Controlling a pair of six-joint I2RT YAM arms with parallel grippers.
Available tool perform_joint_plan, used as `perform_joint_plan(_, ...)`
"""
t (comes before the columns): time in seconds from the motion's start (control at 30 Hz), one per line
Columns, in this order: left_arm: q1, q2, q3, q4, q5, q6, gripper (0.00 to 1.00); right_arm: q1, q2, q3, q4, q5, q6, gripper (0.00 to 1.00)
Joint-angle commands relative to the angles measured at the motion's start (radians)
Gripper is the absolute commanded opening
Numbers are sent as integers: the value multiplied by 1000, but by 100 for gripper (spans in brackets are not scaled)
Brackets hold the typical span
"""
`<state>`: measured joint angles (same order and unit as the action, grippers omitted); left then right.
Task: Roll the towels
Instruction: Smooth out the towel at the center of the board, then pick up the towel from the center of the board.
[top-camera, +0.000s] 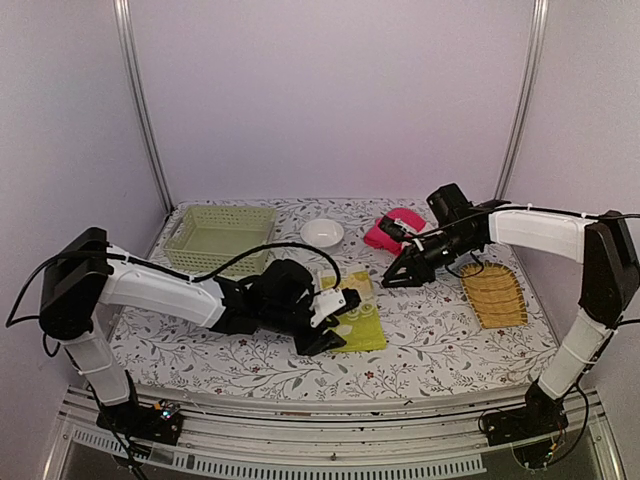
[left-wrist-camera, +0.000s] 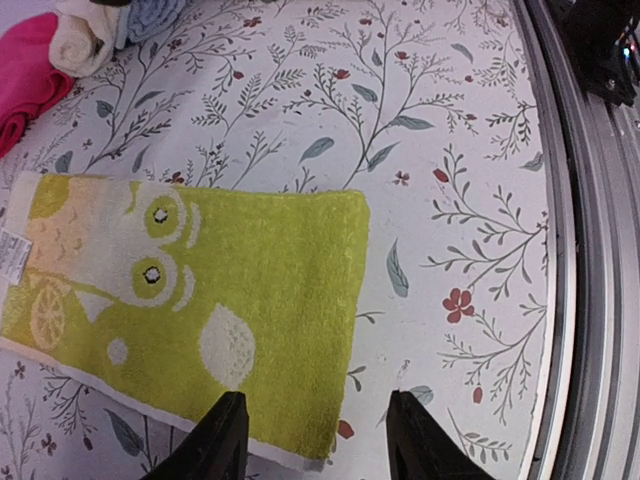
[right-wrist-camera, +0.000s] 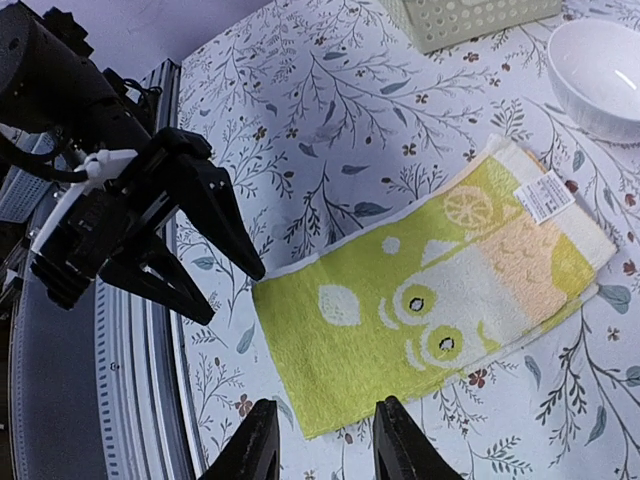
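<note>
Yellow-green towel (top-camera: 360, 318) lies flat and spread on the worktop (top-camera: 440, 345), mid-front, between the two arms. Printed face up, care label at the far end.

Left gripper (left-wrist-camera: 320, 442) sits low at the green short end, fingertips just beside its corner. Jaws stand wide, nothing between them. Right gripper (right-wrist-camera: 322, 440) hangs above the towel from the far right, jaws parted more narrowly, also empty.

Handling, as judged: thin terry, light and limp, no stiffness to carry a fold. Pinched at one point it will likely bunch or drag across the worktop. Best hold looks like the green short edge, one pair of jaws at each corner, so the roll starts straight.

Count of towels in sight: four.
- one yellow-green
- one pink towel (top-camera: 393, 230)
- one cream-white towel (left-wrist-camera: 85, 38), looks rolled
- one pale blue towel (left-wrist-camera: 150, 15), only a corner showing

The last three sit together at the far side, well apart from the flat one.

Also one white bowl (top-camera: 322, 232), one pale green basket (top-camera: 220, 237), one yellow slatted tray (top-camera: 493, 295).
</note>
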<state>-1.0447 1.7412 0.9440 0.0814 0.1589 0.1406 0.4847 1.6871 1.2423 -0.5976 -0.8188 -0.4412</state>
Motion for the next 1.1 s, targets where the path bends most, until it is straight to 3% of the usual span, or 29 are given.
perform_joint_plan(0.0,-22,57,37,-23,52,78,49,-3,28,-24,36,-10,-49,35)
perform_joint_plan(0.17,-26,108,64,-26,67,127,43,-3,48,-23,30,-26,-53,35)
perform_joint_plan(0.43,-27,168,99,-40,59,156,41,-2,67,-23,24,-27,-63,35)
perform_joint_plan(0.57,-28,206,123,-64,9,160,30,-3,82,-23,21,-30,-67,35)
perform_joint_plan(0.77,-28,214,118,-59,4,159,27,-2,102,-12,12,-40,-68,35)
perform_joint_plan(1.07,-37,210,96,-28,-32,168,34,-2,117,-9,6,-39,-73,35)
